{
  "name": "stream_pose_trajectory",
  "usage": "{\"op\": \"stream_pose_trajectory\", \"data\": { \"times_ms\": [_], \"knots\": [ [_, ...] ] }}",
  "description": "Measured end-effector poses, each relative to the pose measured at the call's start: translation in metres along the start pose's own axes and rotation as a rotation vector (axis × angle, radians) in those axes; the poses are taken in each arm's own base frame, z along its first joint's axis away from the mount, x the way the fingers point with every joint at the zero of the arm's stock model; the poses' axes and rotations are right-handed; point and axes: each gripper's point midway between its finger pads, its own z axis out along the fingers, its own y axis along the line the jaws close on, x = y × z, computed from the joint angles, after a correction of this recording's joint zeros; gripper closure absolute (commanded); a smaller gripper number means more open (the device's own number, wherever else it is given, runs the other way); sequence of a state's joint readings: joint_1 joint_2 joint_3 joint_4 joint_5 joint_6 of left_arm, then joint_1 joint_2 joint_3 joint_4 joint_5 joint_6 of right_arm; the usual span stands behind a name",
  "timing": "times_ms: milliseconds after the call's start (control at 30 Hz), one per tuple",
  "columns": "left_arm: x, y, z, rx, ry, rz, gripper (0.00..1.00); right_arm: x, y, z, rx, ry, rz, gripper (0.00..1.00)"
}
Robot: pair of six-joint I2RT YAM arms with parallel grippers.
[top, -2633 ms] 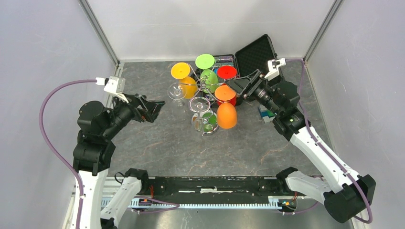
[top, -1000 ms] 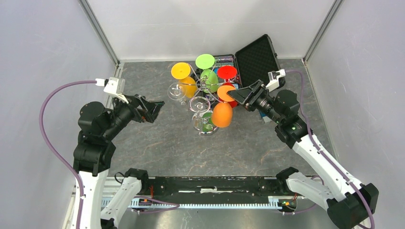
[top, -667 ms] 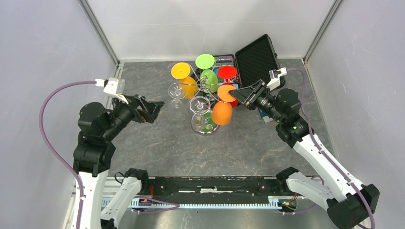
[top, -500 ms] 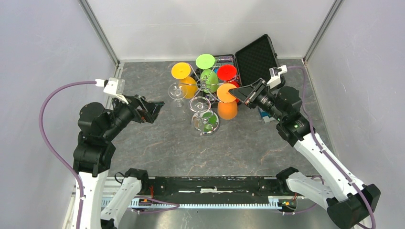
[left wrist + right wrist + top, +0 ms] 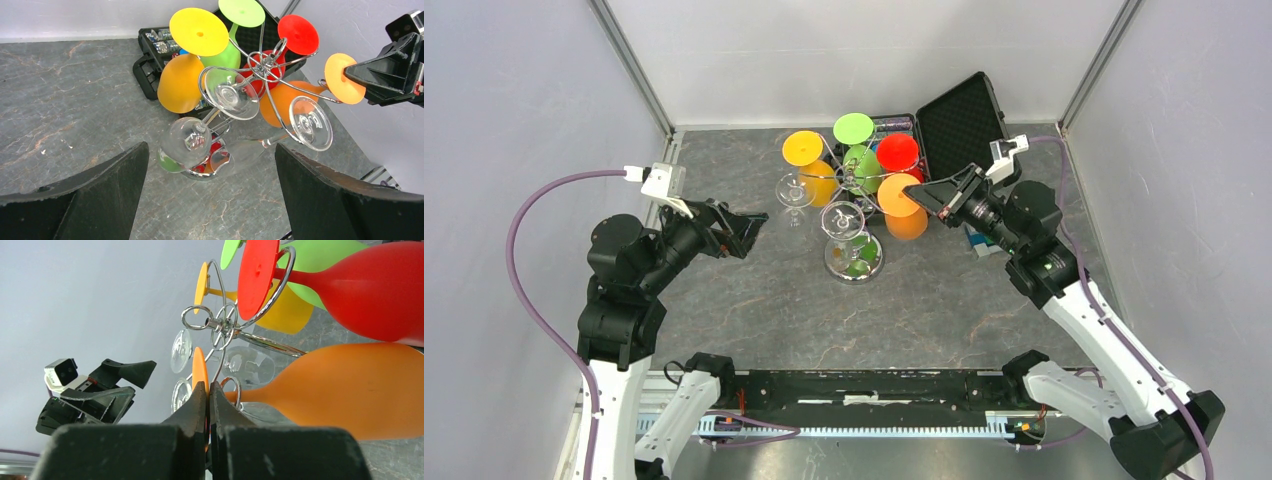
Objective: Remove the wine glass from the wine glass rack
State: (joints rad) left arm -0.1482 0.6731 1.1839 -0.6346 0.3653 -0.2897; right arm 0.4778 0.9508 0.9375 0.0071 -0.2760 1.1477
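Note:
The wine glass rack [image 5: 855, 180] stands mid-table on its mirrored disc base [image 5: 852, 268], and its wire arms carry several glasses upside down: yellow, green, red, orange and clear. My right gripper [image 5: 922, 195] is at the rack's right side. It is shut on the flat foot of the orange wine glass [image 5: 360, 390], whose stem still runs through a wire loop [image 5: 231, 387]. In the right wrist view the gripper [image 5: 207, 386] pinches that foot edge-on. My left gripper [image 5: 749, 228] hovers open left of the rack, holding nothing. In its own wrist view the left gripper [image 5: 211, 150] faces the rack [image 5: 267, 62].
An open black case [image 5: 954, 115] lies behind the rack at the back right. A small blue and green object [image 5: 977, 238] sits under my right arm. Grey walls enclose the table on the left, back and right. Clear glasses [image 5: 842, 218] hang on the rack's near side.
My right gripper has shut on the orange glass's foot and shifted slightly toward the near side. The orange bowl swung from the rack's near side toward the right. The left arm stayed still.

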Motion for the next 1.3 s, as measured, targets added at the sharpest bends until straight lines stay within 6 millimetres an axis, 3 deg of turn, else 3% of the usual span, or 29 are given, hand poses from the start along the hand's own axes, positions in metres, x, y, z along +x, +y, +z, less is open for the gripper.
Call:
{"op": "stream_pose_trajectory", "data": {
  "times_ms": [400, 833, 1300],
  "knots": [
    [0.000, 0.000, 0.000, -0.003, -0.001, 0.000, 0.00, 0.009, 0.019, -0.003, -0.078, 0.049, 0.076, 1.00],
    [-0.001, 0.003, 0.000, -0.016, -0.007, 0.001, 0.00, 0.026, 0.020, 0.006, -0.082, 0.101, 0.112, 1.00],
    [-0.001, 0.002, 0.000, -0.015, -0.006, 0.000, 0.00, 0.027, 0.029, -0.012, -0.082, 0.089, 0.084, 1.00]
  ]
}}
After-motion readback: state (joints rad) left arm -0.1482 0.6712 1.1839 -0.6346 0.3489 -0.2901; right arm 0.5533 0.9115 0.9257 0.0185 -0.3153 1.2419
